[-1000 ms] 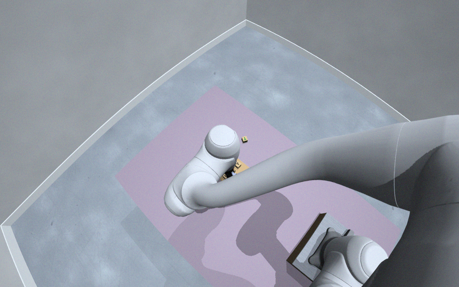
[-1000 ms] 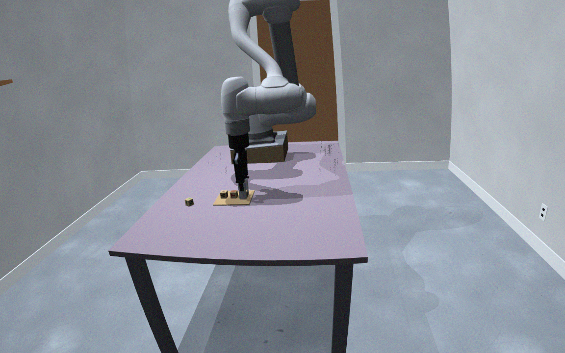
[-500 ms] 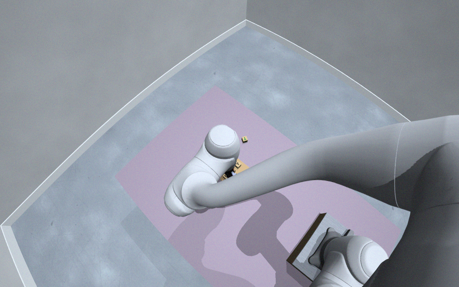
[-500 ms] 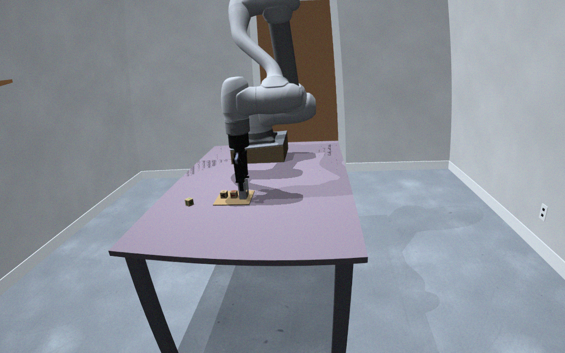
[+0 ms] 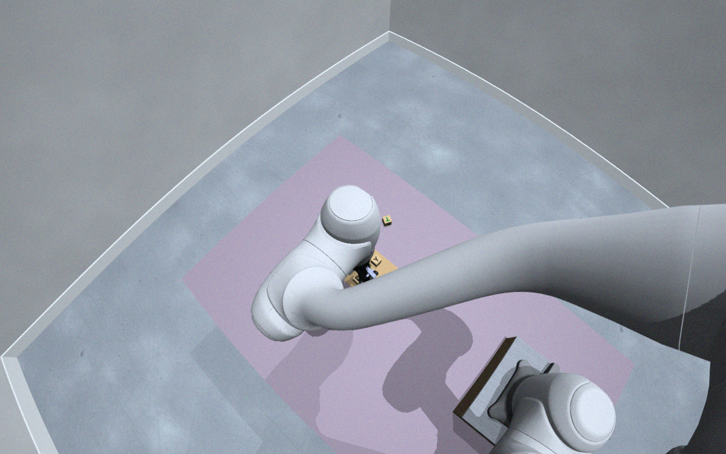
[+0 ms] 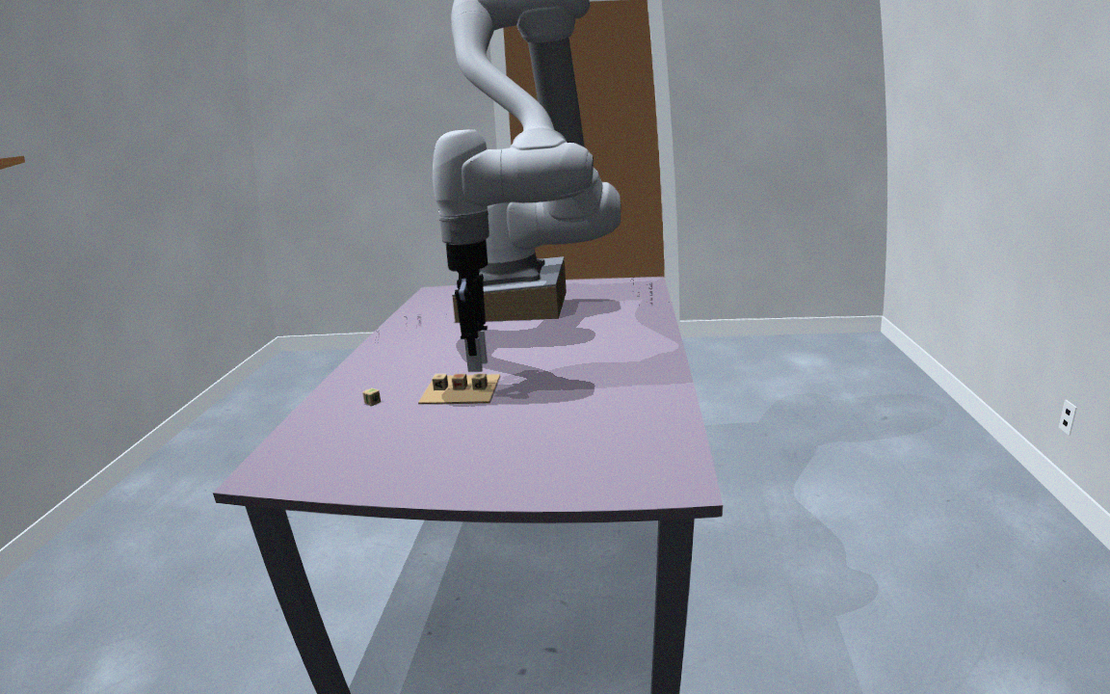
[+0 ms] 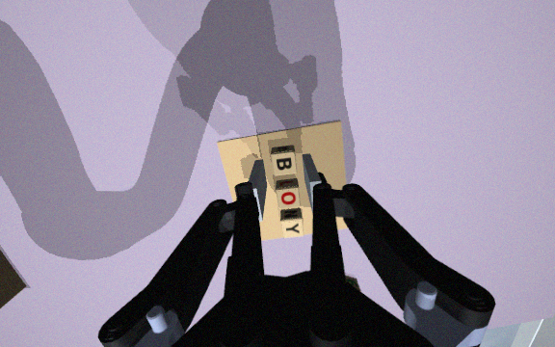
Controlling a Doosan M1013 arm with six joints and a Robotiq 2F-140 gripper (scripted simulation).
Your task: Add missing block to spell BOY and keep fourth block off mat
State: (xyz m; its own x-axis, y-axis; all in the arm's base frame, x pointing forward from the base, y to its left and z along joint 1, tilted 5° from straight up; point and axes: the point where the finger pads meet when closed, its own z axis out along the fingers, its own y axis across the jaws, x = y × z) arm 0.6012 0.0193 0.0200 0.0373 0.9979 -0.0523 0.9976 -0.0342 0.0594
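Wrist view: tan B block (image 7: 284,164), black letter uppermost, is seen on the mat (image 7: 326,145) between spread fingers, nothing pinched.

mat (image 7: 326,145) tan | B (image 7: 283,164) black | O (image 7: 288,197) red | Y (image 7: 293,228) black | table (image 6: 489,448) lilac

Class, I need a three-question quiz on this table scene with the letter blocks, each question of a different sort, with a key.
1. True or false: the gripper is clamped on the B block.
2. Which block lies off the mat? A) O block B) Y block C) the fourth block
3. Fill in: three blocks sit on the mat in a straight ___.

Key: 1 false, the fingers stand apart above it; 2 C; 3 row.
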